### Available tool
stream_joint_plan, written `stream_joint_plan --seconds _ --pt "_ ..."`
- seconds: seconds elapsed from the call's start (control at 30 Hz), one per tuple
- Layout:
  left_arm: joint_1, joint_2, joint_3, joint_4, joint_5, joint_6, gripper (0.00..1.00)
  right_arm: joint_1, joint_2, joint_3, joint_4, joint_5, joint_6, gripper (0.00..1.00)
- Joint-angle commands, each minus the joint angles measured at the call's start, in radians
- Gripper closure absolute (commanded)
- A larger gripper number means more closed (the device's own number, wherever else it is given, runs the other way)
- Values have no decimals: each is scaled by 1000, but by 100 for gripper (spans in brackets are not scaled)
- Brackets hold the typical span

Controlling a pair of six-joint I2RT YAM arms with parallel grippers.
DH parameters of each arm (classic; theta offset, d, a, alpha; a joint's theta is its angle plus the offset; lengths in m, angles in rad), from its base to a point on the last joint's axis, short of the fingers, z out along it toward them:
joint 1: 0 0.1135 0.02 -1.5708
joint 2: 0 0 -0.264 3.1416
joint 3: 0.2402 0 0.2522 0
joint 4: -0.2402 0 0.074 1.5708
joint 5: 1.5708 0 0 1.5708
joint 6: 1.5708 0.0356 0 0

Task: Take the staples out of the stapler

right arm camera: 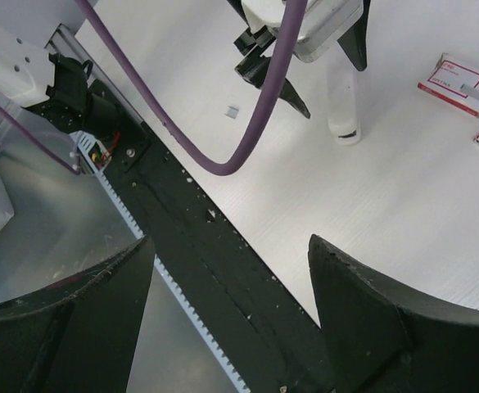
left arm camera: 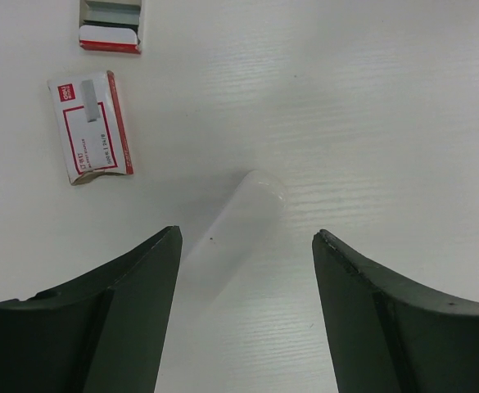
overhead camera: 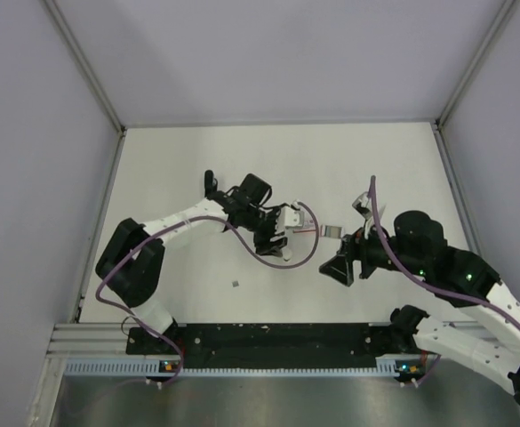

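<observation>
One staples bit [right arm camera: 232, 110] lying outside spread left fingers [right arm camera: 296, 100]

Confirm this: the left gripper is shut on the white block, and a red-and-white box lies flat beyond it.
Wrong on the grip. The left wrist view shows the left gripper open, the white block lying on the table between its spread fingers. The red-and-white box does lie flat beyond it.

We read this as a robotics lab cell | white table [overhead camera: 242, 169] boxed by grey panels [overhead camera: 28, 178] at 9, 12, 3 | arms [overhead camera: 126, 258] mounted by metal rail [overhead camera: 82, 336] at 6
</observation>
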Motion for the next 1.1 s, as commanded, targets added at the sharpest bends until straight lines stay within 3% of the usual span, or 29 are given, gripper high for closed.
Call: stream_joint_plan --seconds 0.0,0.67,0.97,1.07 --pt "-4 38 51 -20 -8 60 29 -5 -21 -16 26 -31 1 24" --pt "-39 127 68 -19 -55 59 30 -7 -25 -71 85 -89 0 23" --pt "-69 193 125 -59 -127 61 40 -5 -35 -74 88 -92 9 23" --pt "-74 204 138 -71 -138 59 48 -7 -41 -76 88 -92 12 23"
